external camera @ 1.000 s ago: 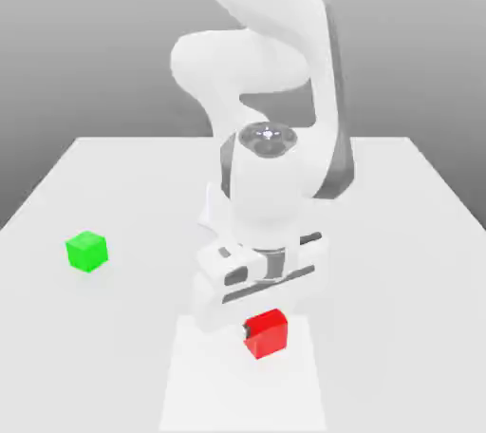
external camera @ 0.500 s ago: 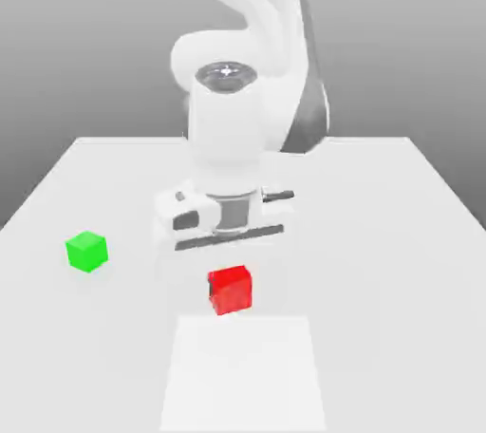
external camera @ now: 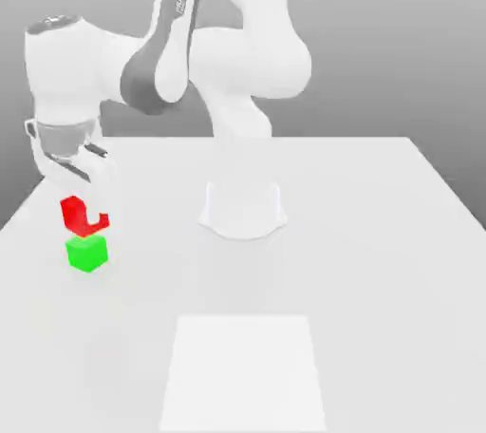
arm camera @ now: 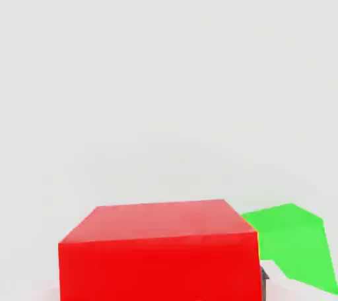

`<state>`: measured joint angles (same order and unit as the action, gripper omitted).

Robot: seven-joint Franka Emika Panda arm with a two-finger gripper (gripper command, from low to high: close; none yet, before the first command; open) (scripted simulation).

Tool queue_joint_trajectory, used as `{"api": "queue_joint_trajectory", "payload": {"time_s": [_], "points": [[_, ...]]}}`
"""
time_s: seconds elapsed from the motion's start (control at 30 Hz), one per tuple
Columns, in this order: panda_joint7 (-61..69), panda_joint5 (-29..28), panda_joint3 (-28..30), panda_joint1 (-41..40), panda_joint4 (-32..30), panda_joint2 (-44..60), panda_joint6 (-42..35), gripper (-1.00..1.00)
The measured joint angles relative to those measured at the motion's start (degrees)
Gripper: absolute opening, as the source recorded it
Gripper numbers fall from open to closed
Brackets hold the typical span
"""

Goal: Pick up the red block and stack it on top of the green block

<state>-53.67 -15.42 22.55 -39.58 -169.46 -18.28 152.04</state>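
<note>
The red block (external camera: 74,215) hangs in the air at the exterior view's left, just above the green block (external camera: 87,254), which rests on the white table (external camera: 380,260). My gripper (external camera: 85,203) comes down from above and is shut on the red block, with one pale finger covering part of its face. Whether the red block's lower edge touches the green block's top I cannot tell. In the hand view the red block (arm camera: 158,253) sits close between the jaws, and the green block (arm camera: 290,243) shows beyond it, offset to one side.
The arm's round base (external camera: 243,211) stands mid-table, and the arm reaches over from it to the exterior view's left. A lighter rectangular patch (external camera: 243,369) marks the table's front middle. The table's edge runs close to the green block.
The arm has swung from the table's front middle to the exterior view's left, lifting the red block off the table and carrying it to just over the green block.
</note>
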Motion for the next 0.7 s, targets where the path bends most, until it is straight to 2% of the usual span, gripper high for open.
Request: {"api": "queue_joint_trajectory", "payload": {"time_s": [0.1, 0.5, 0.67, 0.7], "points": [[-1.13, 1.21, 2.33, -2.45, -0.53, 0.62, 0.50, -1.00], [8.97, 16.57, 7.19, 6.41, 0.07, 11.71, 9.68, -1.00], [10.02, 18.09, 7.72, 6.84, -0.23, 17.02, 15.98, -1.00], [9.51, 17.35, 8.02, 6.77, -0.33, 17.86, 17.09, 1.00]]}}
